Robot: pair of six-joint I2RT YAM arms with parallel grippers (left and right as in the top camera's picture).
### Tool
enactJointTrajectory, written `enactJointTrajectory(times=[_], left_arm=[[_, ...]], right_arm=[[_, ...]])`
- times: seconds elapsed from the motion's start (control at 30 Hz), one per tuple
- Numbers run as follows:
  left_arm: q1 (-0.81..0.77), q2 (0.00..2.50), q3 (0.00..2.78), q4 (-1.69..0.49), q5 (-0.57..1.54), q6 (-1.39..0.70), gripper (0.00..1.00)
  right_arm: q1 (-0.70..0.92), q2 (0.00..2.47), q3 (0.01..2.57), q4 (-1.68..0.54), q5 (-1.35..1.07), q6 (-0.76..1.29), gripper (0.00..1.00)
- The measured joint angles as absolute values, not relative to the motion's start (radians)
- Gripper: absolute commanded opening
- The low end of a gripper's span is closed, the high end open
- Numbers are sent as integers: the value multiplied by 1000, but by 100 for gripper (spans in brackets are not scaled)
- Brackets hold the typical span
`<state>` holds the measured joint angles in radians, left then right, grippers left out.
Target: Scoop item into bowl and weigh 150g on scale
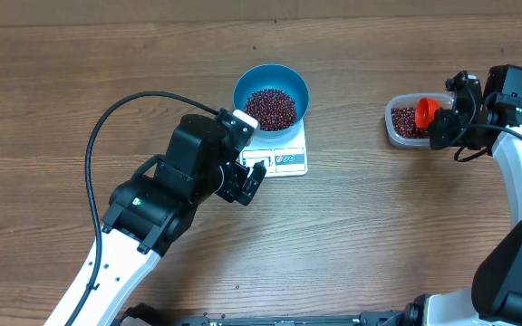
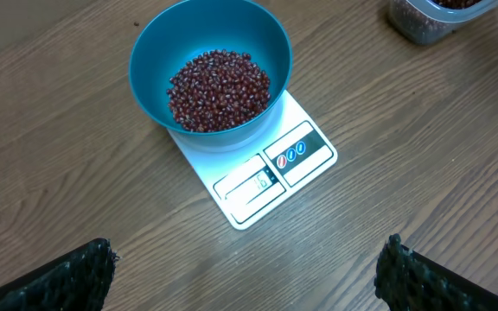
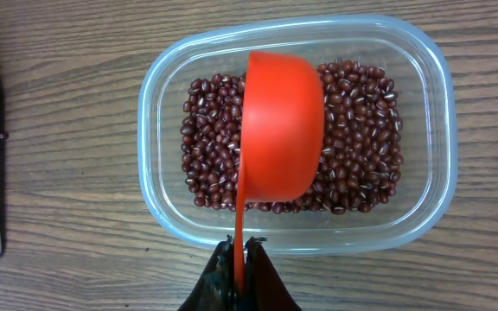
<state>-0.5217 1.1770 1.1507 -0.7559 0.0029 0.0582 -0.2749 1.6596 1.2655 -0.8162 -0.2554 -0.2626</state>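
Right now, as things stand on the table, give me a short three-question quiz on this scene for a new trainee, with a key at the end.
1. True or false: the blue bowl of beans stands on the white scale.
2. What does the right claw grip? A. the handle of the red scoop, which is over the clear tub; B. the bowl's rim; C. nothing.
3. Fill in: the left claw, hovering near the scale, is ___ (open or shut).
Key: 1 true; 2 A; 3 open.
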Motion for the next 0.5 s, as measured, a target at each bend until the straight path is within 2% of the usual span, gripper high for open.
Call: enactJointTrajectory(times=[0.43,0.5], left_arm=[[-522,1177,1151,-756,3,58,99],[-522,1177,1151,-756,2,58,100]], right_arm=[[-275,1757,1266,-785,-255,-263,4],[-275,1766,1266,-785,-255,-262,14]])
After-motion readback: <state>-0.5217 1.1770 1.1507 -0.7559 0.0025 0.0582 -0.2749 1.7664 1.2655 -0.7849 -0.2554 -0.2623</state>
